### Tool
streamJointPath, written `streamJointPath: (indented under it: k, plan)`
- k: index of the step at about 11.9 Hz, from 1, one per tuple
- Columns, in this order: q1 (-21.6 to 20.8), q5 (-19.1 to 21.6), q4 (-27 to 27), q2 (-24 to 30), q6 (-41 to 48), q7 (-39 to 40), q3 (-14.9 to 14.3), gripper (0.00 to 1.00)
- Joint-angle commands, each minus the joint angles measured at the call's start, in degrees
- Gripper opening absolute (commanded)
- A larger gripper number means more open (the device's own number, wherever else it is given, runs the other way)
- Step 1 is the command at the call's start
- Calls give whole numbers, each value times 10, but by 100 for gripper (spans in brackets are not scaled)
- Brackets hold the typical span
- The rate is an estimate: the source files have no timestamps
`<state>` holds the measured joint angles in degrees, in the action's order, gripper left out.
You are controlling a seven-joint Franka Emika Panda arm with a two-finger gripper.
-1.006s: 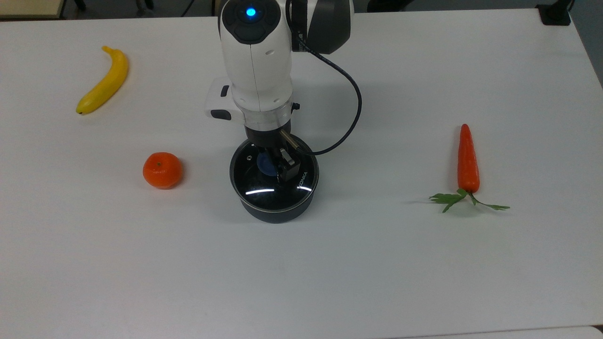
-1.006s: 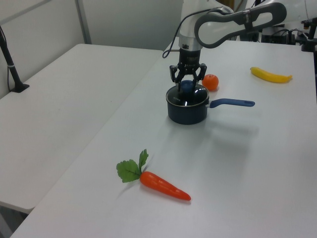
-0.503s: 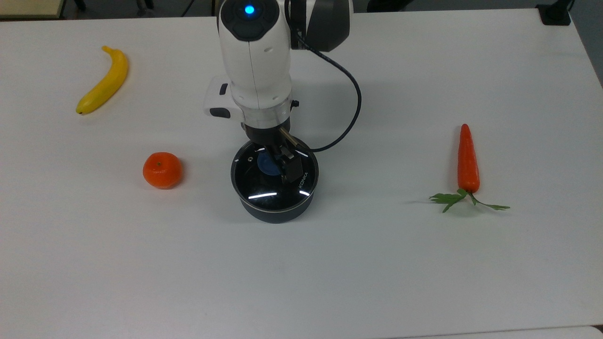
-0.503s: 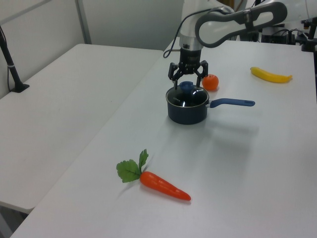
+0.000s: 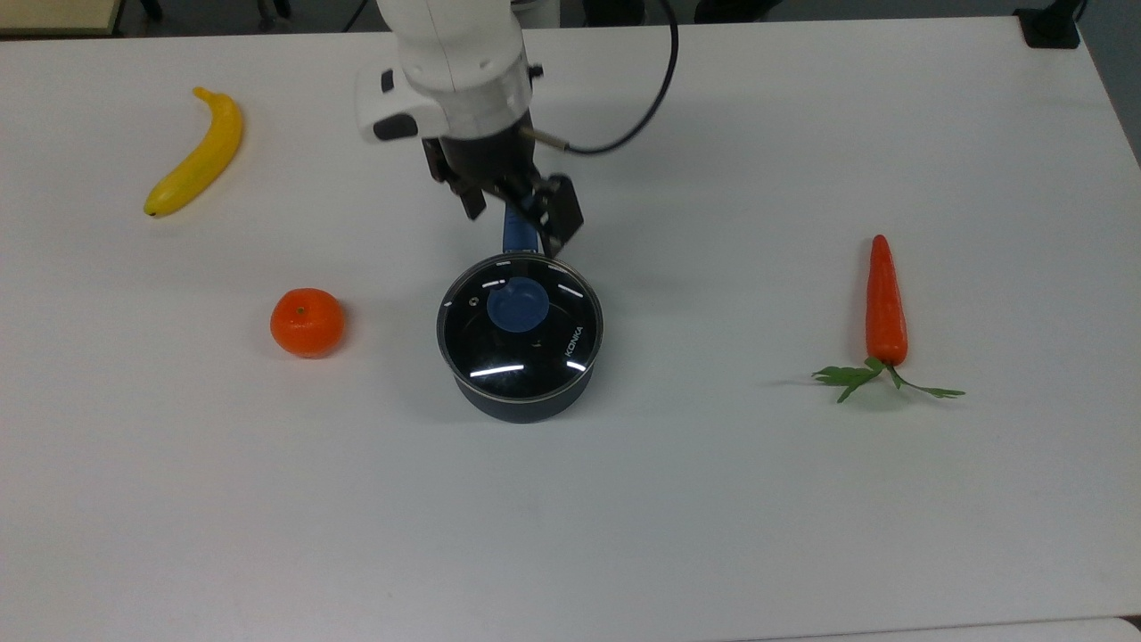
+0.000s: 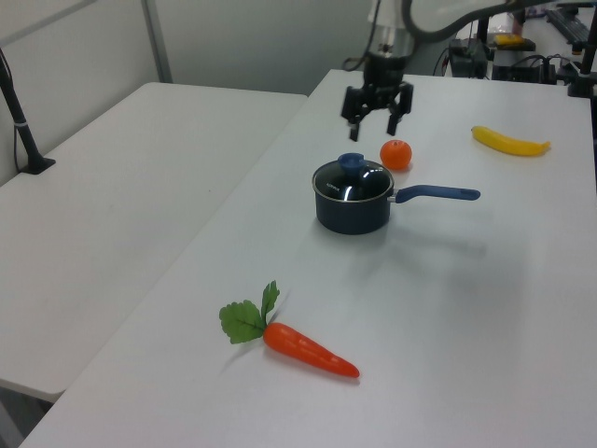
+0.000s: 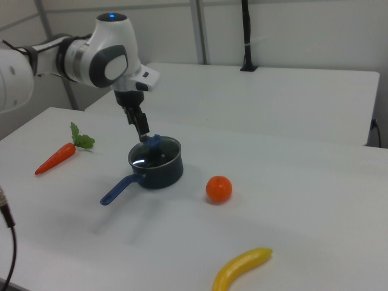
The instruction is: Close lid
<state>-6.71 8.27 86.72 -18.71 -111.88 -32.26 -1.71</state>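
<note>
Seemingly flush on saucepan [image 5: 521, 397] | lid [image 5: 520, 326]: glass, blue knob | claw [image 5: 520, 212]: spread, empty

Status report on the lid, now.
Claw open, empty, above the table. Lid seated flat on saucepan. Nothing in the way.

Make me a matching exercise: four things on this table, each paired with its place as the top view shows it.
Things:
1. lid
2. banana
3. carrot
4. end effector

Places:
A. far right of the top view
B. seated on the saucepan
C. raised above the saucepan's handle, open
D. upper left of the top view

Pairs: 1-B, 2-D, 3-A, 4-C
</note>
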Motion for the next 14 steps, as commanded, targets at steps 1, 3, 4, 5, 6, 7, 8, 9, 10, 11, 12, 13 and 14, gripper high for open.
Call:
streamJointPath:
  k: [1,3,4,5,6,7,8,9,10,11,12,13,14]
  plan:
    - [84,-16,96,116,84,163,69,100]
    - [100,-25,138,168,105,233,69,100]
    - [98,-39,173,202,112,263,64,100]
    - [94,-44,186,222,115,268,55,100]
    - [81,-45,184,224,126,269,27,100]
    - [55,-47,183,224,129,270,0,100]
    - [31,-52,181,225,129,270,-27,100]
    - [19,-54,171,226,133,269,-45,100]
    - [21,-54,166,226,133,269,-46,100]
    - [25,-55,161,222,134,269,-46,100]
    - [27,-56,150,217,135,269,-46,100]
    - [28,-58,148,214,135,268,-46,100]
    - [28,-60,146,213,135,268,-47,100]
